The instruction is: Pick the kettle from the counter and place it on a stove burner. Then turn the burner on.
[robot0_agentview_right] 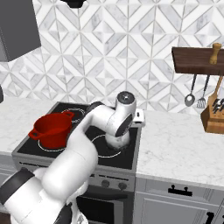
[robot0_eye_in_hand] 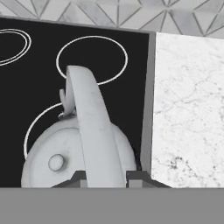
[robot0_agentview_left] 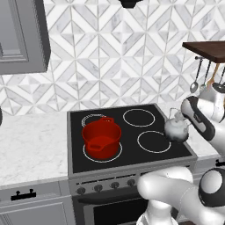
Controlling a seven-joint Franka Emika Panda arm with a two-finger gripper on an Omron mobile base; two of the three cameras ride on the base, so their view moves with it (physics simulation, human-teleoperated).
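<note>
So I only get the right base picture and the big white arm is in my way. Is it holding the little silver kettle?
Observer: Yes. In the hand view the tool is shut on the arched handle of the small rounded silver-grey metal kettle.
Operator: Is it over the stove yet?
Observer: Yes. In the left base view the kettle hangs by the right edge of the black glass cooktop, beside the front right thin white burner circle.
Operator: Is that circle free?
Observer: It looks free. The red two-handled pot sits on the front left one.
</note>
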